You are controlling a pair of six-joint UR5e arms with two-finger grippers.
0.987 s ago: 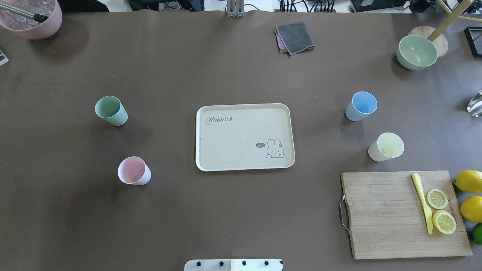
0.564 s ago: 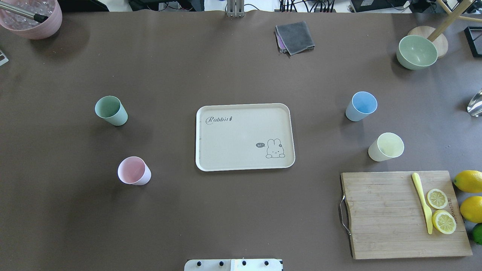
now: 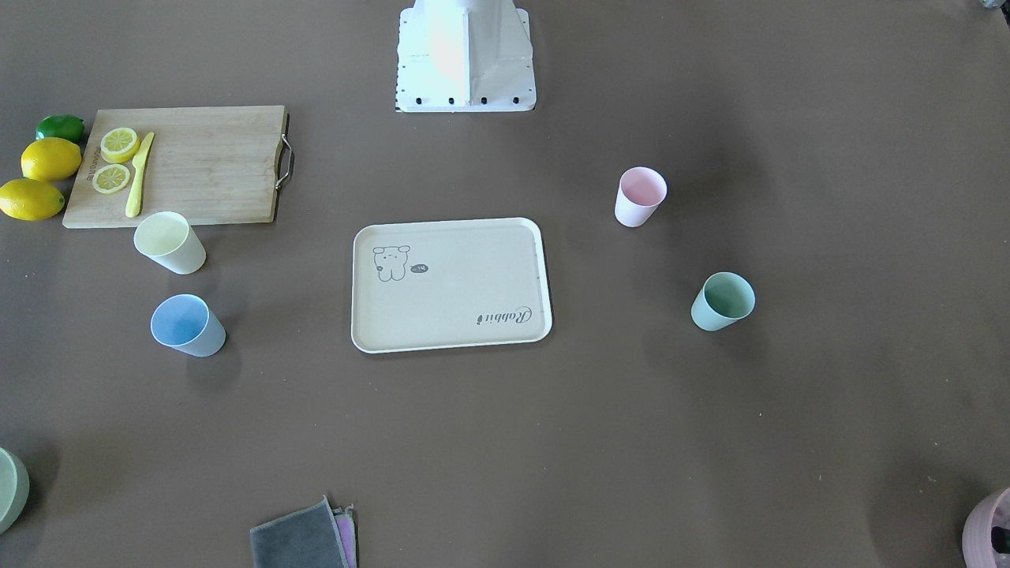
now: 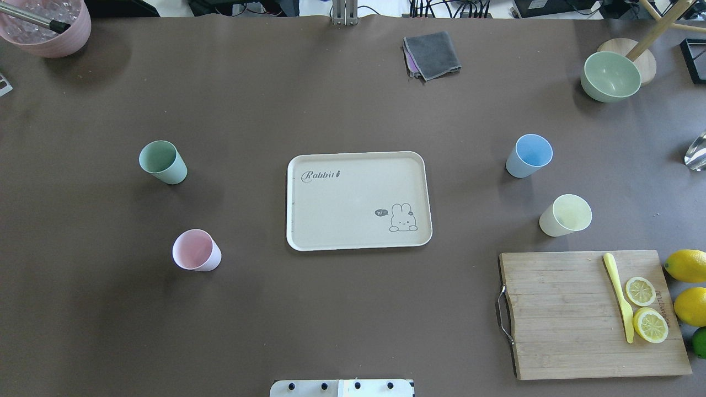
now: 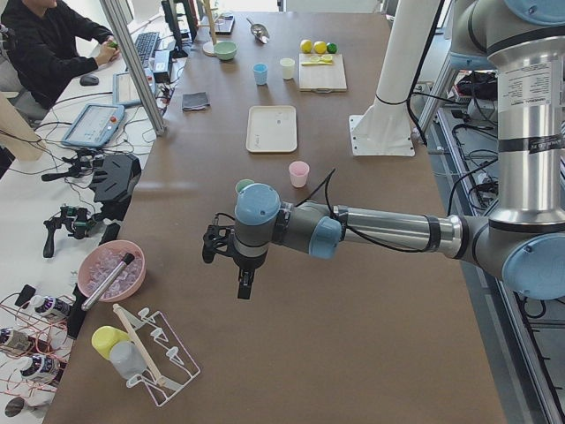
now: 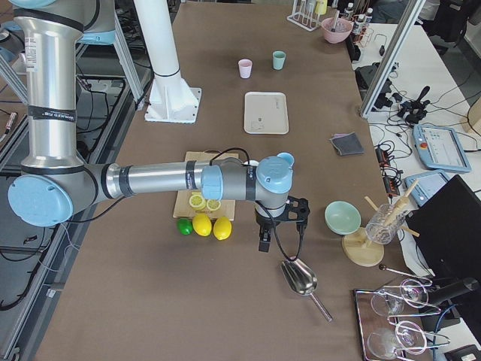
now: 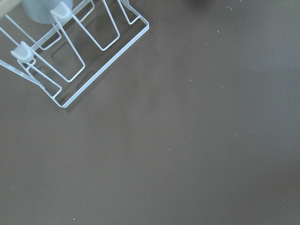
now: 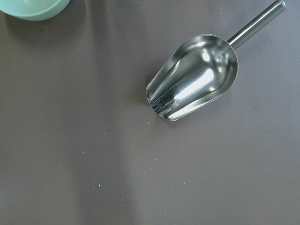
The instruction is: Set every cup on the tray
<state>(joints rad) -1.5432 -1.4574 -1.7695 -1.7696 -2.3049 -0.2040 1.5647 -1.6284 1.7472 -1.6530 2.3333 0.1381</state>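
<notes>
The cream tray with the rabbit print lies empty at the table's middle. The mint green cup and the pink cup stand upright to its left. The light blue cup and the pale yellow cup stand to its right. All are on the table, including the tray. My left gripper hangs over the table's far left end, and my right gripper over the far right end. Both show only in the side views, so I cannot tell whether they are open or shut.
A wooden cutting board with lemon slices and a yellow knife lies front right, whole lemons beside it. A pale green bowl, a grey cloth and a mauve pot sit at the back. A metal scoop lies under the right wrist, a wire rack under the left.
</notes>
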